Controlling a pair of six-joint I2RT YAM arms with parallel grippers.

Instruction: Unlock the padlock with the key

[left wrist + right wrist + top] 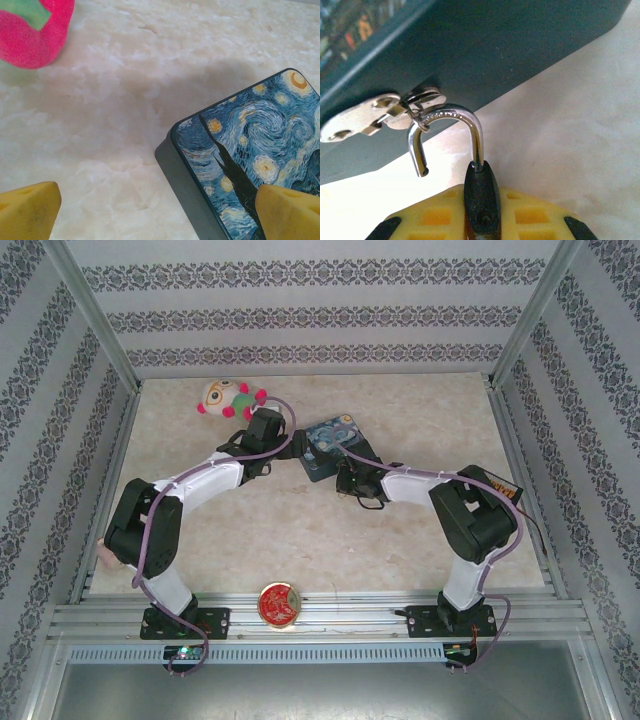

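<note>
clamping the padlock (481, 195) by its dark body, the right gripper (482, 222) holds it with yellow pads (432, 217) set narrow on either side. the silvery shackle rises from the body toward 12 o'clock and bends over toward 9 o'clock. its free leg hangs outside the body, so the lock stands open. at the bend the shackle passes through a small ring on the silvery hasp (360, 117), which is fixed to the dark side wall of the blue painted tin (335, 443). in the top view the tin sits mid-table on the marble-patterned table (300, 540), with the right arm at its 6 o'clock side and the left arm at its 9 o'clock side. the left gripper (157, 215) stands wide and holds nothing; one yellow finger is over the tin's lid at 4 o'clock in its wrist view, the other over bare table at 8 o'clock. a plush toy (232, 398) lies at 10 o'clock from the tin. a red round dish (279, 603) rests on the near rail at 6 o'clock.
</note>
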